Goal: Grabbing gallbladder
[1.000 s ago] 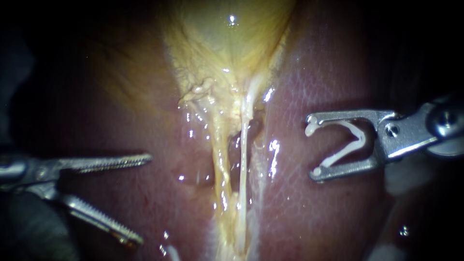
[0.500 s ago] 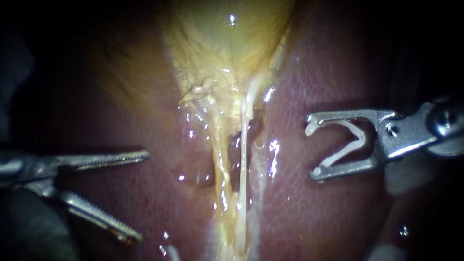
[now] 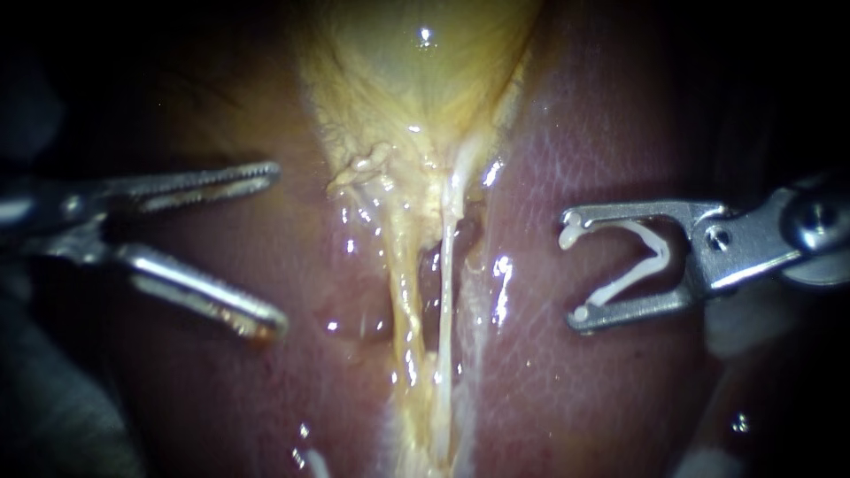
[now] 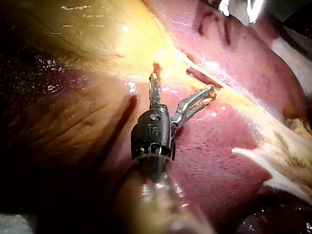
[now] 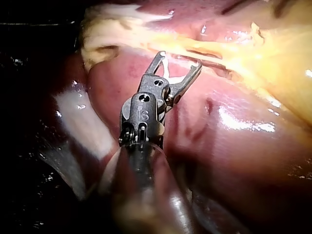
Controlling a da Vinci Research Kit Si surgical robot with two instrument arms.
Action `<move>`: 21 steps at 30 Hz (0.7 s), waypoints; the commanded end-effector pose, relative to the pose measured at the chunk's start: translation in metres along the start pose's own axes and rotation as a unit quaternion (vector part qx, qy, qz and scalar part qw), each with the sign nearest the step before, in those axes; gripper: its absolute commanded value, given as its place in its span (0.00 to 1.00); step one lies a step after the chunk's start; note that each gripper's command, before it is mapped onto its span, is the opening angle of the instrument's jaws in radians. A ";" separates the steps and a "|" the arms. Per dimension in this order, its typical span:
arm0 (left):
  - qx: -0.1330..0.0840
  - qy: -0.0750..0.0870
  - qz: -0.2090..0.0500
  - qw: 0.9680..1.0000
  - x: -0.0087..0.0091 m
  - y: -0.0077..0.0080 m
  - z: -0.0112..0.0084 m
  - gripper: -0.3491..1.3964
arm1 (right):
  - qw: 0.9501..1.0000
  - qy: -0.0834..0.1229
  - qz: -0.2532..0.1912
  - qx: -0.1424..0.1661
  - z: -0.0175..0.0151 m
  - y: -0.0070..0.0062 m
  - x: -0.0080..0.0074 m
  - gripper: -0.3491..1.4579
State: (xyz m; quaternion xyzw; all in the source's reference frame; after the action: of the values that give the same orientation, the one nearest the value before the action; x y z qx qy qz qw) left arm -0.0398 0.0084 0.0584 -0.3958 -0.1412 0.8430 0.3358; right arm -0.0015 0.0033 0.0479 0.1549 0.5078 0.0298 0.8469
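None of the grab is made yet: the left instrument (image 3: 276, 246) has nothing in its hand, which stands wide open, two toothed jaws spread with bare liver (image 3: 266, 389) showing in the gap. The gallbladder (image 3: 416, 80), a pale yellow sac, lies ahead of that hand, near but apart from it. Its ragged lower edge, where it narrows into two pale tubes (image 3: 443, 292), is the part closest to the upper jaw's tip. In the left wrist view one jaw tip sits just beside the yellow tissue at the gallbladder's narrow end, though I cannot tell whether it touches, and the other jaw hangs over liver. On the far side of the gallbladder's tubes the right instrument (image 3: 571, 267) is well apart from the sac, its hand holding a white clip (image 3: 658, 254) seated between spread jaws. What is left, as I judge it, is the whole task: bring the open left hand onto the gallbladder's edge, get tissue between both jaws, and close.
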 end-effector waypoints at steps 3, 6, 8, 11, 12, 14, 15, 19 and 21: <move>0.004 0.004 -0.003 1.000 0.0010 -0.0004 0.0020 0.84 | 1.000 0.000 0.000 0.000 0.0000 0.0000 0.0000 0.47; 0.007 0.007 -0.006 1.000 0.0016 -0.0008 0.0035 0.82 | 1.000 0.000 0.000 0.000 0.0000 0.0000 0.0001 0.47; 0.008 0.007 -0.006 1.000 0.0018 -0.0010 0.0041 0.79 | 1.000 0.000 0.000 0.000 0.0000 0.0000 0.0001 0.47; 0.010 0.008 -0.006 1.000 0.0016 -0.0014 0.0048 0.76 | 1.000 0.000 0.000 0.000 0.0000 0.0000 0.0001 0.47; 0.010 0.008 -0.005 1.000 0.0014 -0.0017 0.0050 0.75 | 1.000 0.000 0.000 0.000 0.0001 0.0000 0.0001 0.47; 0.011 0.008 -0.005 1.000 0.0012 -0.0020 0.0053 0.72 | 1.000 0.000 0.000 0.000 0.0001 0.0000 0.0001 0.47; 0.011 0.008 -0.010 1.000 0.0010 -0.0021 0.0054 0.70 | 1.000 0.000 0.000 0.000 0.0001 -0.0001 0.0001 0.47; 0.011 0.009 -0.018 1.000 0.0007 -0.0024 0.0059 0.61 | 1.000 0.000 0.000 0.000 0.0001 0.0000 0.0001 0.47; 0.012 0.010 -0.024 1.000 0.0006 -0.0025 0.0061 0.54 | 1.000 0.000 0.000 0.000 0.0001 0.0000 0.0001 0.47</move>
State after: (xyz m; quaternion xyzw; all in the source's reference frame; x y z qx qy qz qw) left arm -0.0436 0.0109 0.0634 -0.3966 -0.1377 0.8317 0.3633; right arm -0.0014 0.0032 0.0478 0.1549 0.5079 0.0297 0.8469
